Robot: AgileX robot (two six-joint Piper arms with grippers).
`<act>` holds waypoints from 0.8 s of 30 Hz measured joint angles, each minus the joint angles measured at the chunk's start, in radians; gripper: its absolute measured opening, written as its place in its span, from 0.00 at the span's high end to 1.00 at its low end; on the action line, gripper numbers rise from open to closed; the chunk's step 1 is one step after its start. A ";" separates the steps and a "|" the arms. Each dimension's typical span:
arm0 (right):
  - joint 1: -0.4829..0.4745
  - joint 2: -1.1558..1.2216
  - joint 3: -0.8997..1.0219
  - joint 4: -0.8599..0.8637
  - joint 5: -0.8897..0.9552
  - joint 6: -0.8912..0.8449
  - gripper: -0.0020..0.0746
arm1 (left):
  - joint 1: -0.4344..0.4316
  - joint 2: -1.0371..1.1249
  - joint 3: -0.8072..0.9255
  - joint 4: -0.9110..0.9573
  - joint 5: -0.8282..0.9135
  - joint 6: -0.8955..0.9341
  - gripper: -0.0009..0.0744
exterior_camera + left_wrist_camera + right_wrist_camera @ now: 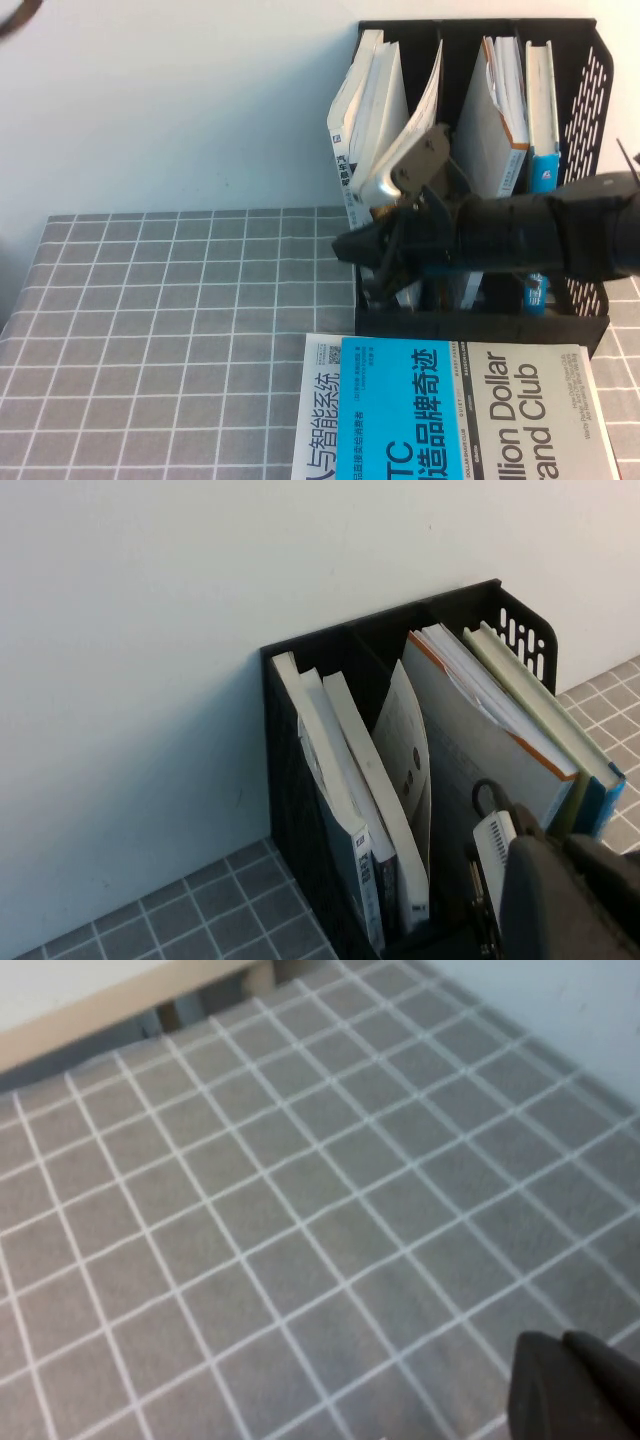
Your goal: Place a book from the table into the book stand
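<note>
The book (pixel 321 420) lies flat on the table (pixel 180 300) at the front edge. Only a white strip with black Chinese characters shows; a blue-and-white book covers the rest. The black book stand (pixel 592 120) rises at the back right with several books in its compartments. My right gripper (pixel 347 246) reaches in from the right across the stand's front, shut and empty, its tip by the left front corner; its wrist view shows mostly grid cloth (pixel 300 1210). My left gripper (pixel 566 852) is outside the high view, shut on nothing, above and left of the stand (pixel 290 780).
The blue-and-white "Dollar Club" book (pixel 470 410) lies at the front edge. A blue-spined book (pixel 545 165) stands in the stand's right compartment. A thin white cover (pixel 402 730) curls over in the left compartment. A pale wall runs behind the table.
</note>
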 joint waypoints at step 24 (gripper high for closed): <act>0.013 -0.153 -0.026 -0.077 0.123 0.114 0.98 | 0.000 -0.638 0.759 -0.117 -0.434 0.023 0.99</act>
